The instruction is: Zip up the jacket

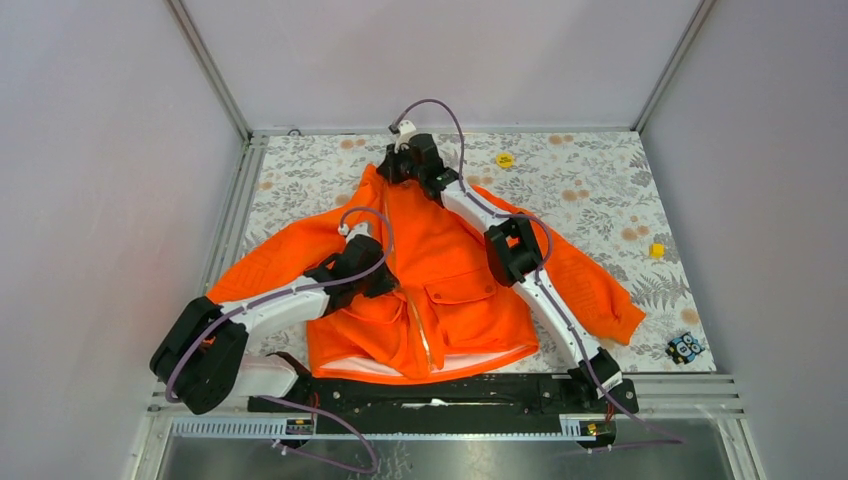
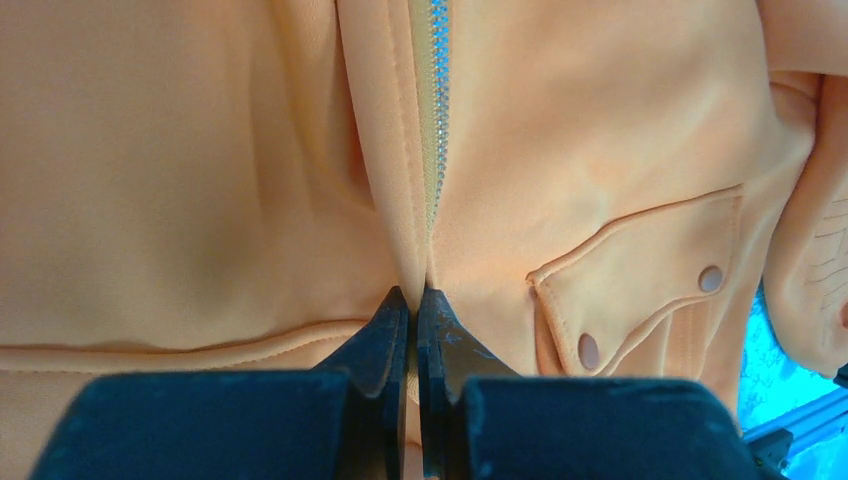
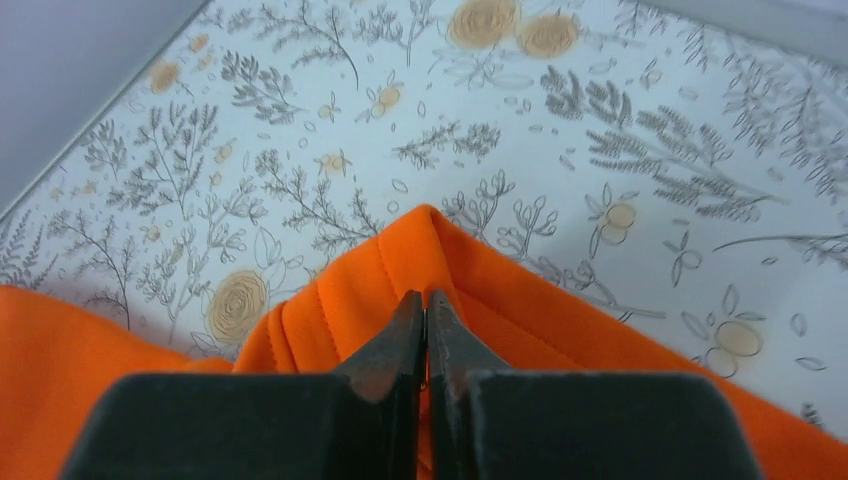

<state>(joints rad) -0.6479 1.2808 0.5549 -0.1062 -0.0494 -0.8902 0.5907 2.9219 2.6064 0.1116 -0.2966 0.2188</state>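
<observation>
The orange jacket (image 1: 455, 290) lies flat on the floral table, collar at the far end and hem near the arm bases. My left gripper (image 1: 385, 283) sits at the jacket's middle. In the left wrist view it (image 2: 413, 300) is shut on a fold of fabric at the zipper line, and the zipper teeth (image 2: 434, 100) run away from the fingertips. A flapped pocket with snaps (image 2: 650, 270) lies to its right. My right gripper (image 1: 392, 170) is at the collar. In the right wrist view it (image 3: 425, 302) is shut on the orange collar edge (image 3: 420, 240).
A yellow disc (image 1: 505, 159) lies at the far end of the table (image 1: 600, 190), a small yellow block (image 1: 656, 250) at the right, and a small black and blue object (image 1: 684, 347) near the right front. Grey walls and metal rails enclose the table.
</observation>
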